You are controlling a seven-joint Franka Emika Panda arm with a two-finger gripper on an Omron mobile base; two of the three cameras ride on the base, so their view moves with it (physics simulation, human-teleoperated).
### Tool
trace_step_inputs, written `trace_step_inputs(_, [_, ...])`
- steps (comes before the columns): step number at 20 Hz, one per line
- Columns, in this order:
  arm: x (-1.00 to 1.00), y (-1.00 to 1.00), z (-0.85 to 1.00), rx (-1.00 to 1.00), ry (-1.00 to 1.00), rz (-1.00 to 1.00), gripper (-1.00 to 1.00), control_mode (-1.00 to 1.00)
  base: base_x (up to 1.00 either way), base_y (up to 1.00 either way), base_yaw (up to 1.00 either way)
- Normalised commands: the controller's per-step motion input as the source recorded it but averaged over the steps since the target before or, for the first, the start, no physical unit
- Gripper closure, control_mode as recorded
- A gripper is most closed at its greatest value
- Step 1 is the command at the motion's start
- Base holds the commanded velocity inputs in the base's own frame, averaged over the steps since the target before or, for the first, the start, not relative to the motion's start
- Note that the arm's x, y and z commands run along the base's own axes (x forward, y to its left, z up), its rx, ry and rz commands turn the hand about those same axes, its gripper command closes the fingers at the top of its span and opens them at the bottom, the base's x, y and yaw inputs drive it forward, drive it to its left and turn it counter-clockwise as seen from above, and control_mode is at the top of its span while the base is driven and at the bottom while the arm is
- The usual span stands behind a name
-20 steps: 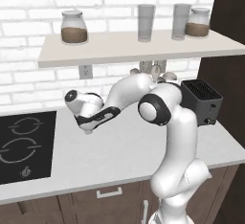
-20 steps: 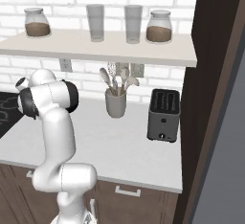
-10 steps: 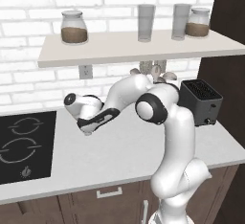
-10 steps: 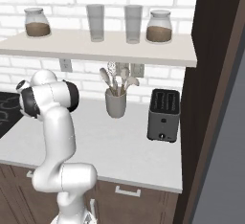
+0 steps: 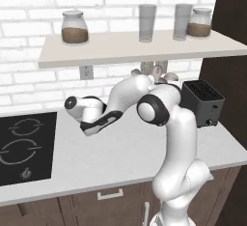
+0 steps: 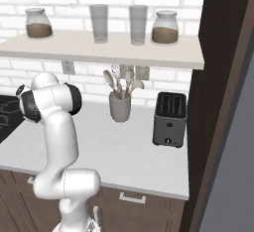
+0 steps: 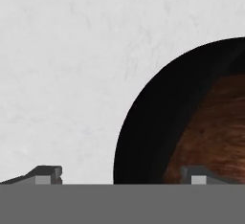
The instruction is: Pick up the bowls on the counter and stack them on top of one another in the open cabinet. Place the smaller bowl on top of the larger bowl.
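White counter (image 7: 62,65) underlies the wide-open, empty end effector (image 7: 122,176); bowl (image 7: 191,132) beneath one fingertip.

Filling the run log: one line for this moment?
gripper: open | over bowl rim | bowl on counter | nothing held

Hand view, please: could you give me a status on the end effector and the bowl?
End effector open, nothing held. Bowl on counter, black edge, reddish-brown inside; one fingertip each side of its rim. Nothing in the way.
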Motion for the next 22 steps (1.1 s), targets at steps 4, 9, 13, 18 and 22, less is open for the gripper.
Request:
trace_step_inputs(4, [0.01,0.00,0.08,0.00,-0.10,0.00,-1.00,-1.00,0.00,0.00,0.00])
trace_step_inputs(9, [-0.02,0.00,0.09,0.00,-0.10,0.00,-1.00,-1.00,0.00,0.00,0.00])
trace_step_inputs(13, [0.07,0.00,-0.18,0.00,0.00,0.00,-1.00,-1.00,0.00,0.00,0.00])
trace_step_inputs(18, [0.15,0.00,-0.25,-0.01,0.00,0.00,-1.00,-1.00,0.00,0.00,0.00])
trace_step_inputs(22, [0.14,0.00,-0.37,-0.03,0.01,0.00,1.00,-1.00,0.00,0.00,0.00])
